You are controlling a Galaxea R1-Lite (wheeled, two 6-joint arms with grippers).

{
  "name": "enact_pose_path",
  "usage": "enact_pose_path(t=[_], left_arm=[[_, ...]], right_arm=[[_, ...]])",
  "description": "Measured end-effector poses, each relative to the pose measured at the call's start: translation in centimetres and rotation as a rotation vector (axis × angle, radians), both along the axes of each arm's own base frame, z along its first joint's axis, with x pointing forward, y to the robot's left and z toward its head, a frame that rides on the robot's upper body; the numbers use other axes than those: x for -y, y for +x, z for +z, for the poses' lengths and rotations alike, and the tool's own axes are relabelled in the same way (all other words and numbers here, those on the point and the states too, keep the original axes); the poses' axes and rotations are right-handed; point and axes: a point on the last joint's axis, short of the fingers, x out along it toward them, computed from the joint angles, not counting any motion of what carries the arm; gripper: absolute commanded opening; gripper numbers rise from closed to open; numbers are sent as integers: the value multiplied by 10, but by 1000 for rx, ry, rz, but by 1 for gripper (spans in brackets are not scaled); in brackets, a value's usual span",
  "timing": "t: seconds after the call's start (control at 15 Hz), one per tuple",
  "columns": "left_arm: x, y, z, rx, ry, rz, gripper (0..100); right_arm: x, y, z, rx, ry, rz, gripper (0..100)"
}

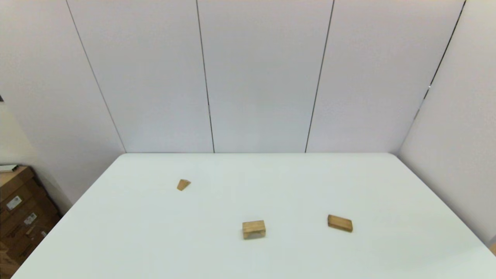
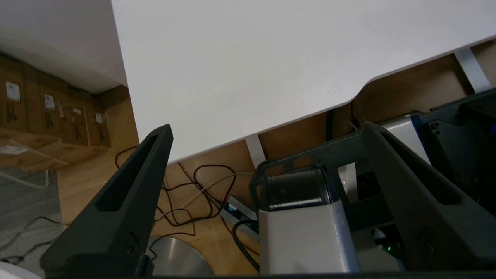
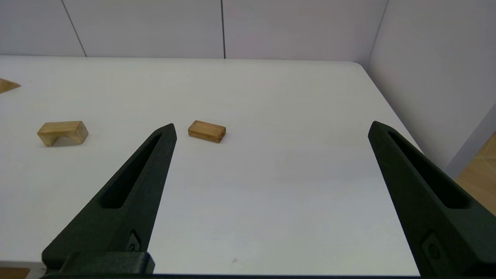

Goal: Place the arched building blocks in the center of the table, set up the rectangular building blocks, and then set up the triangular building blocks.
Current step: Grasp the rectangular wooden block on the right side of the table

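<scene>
On my worktop (image 1: 348,182), going left to right, the triangular block (image 1: 183,184) lies toward ten o'clock, the arched block (image 1: 254,229) stands on its legs close to me near the middle, and the rectangular block (image 1: 340,223) lies flat toward three o'clock of the arch, all well apart. My left gripper (image 2: 267,135) hangs released above the worktop's near edge, parked, while my right gripper (image 3: 271,130) hovers released over the near right of the worktop, with the rectangular block just beyond its left finger. I judge the first step is not yet begun: the next move calls for reaching to eleven o'clock, closing on the arch across its sides and carrying it to the centre.
</scene>
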Motion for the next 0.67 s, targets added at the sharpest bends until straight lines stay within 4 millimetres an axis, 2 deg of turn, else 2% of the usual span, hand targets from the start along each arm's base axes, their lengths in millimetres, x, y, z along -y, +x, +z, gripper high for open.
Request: enact_pose_path(t=[0.33,0.67], left_arm=[[6,-39,-47,66,-15,84,100],[9,-57,-84,123,-22,117,100]], right_arm=[[0,0,0,0,0,0,100],[0,0,0,0,0,0,100]])
